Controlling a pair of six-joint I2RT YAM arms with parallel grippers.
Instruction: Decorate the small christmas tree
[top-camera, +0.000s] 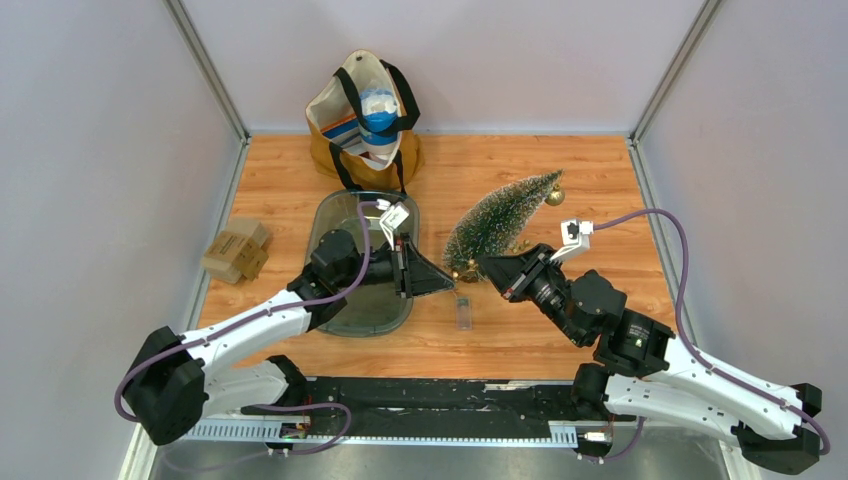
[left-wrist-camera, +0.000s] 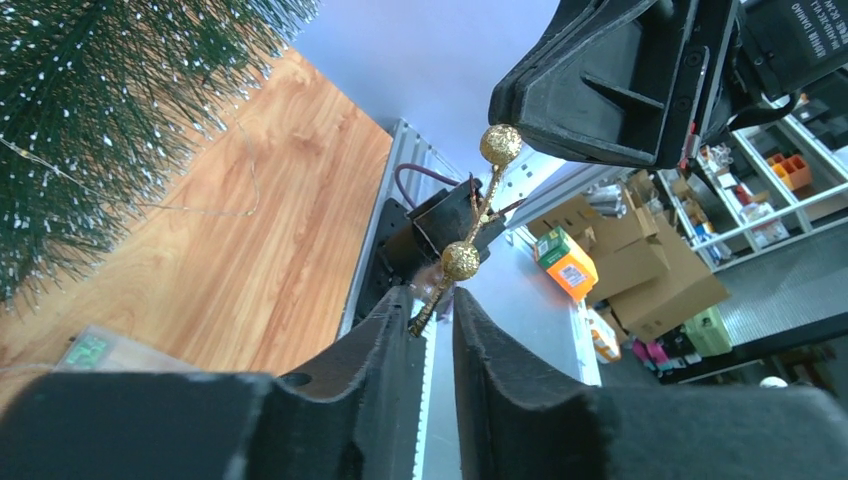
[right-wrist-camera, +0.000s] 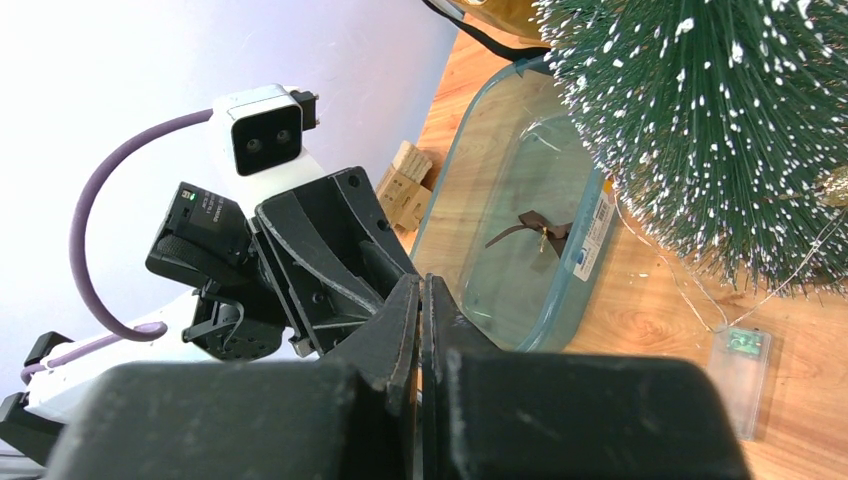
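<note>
Green, frosted small christmas tree (top-camera: 500, 222) looked light and bristly, best held by its base; left tool (left-wrist-camera: 435, 300) gaped around gold sprig (left-wrist-camera: 462, 260), right tool (right-wrist-camera: 421, 290) clenched.

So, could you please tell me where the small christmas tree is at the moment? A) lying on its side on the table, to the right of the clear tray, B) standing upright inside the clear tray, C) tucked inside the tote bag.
A: the small christmas tree lies on its side on the wooden table, right of the clear tray, outside it.
</note>
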